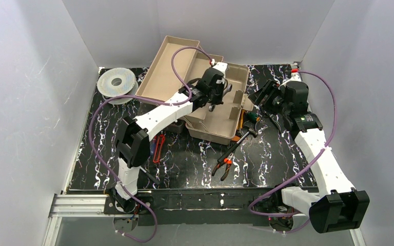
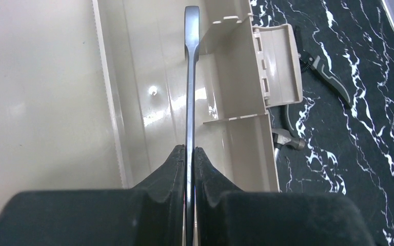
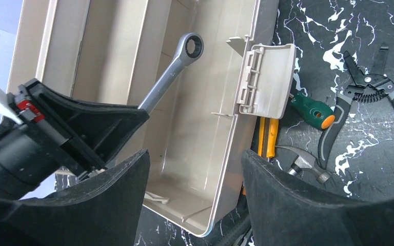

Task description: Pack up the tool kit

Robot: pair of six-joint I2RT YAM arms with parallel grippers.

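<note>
The tan toolbox stands open at the table's middle, its lid tilted back to the left. My left gripper is over the box's inside, shut on a steel wrench; the jaws clamp its shank edge-on. From the right wrist the wrench slants up to its ring end over the box floor, in the left gripper's fingers. My right gripper is open and empty, just right of the box.
Right of the box lie a green screwdriver, a hammer, yellow-handled tools and grey-handled pliers. Orange-handled pliers lie in front, a red tool by the left arm. A grey spool is far left.
</note>
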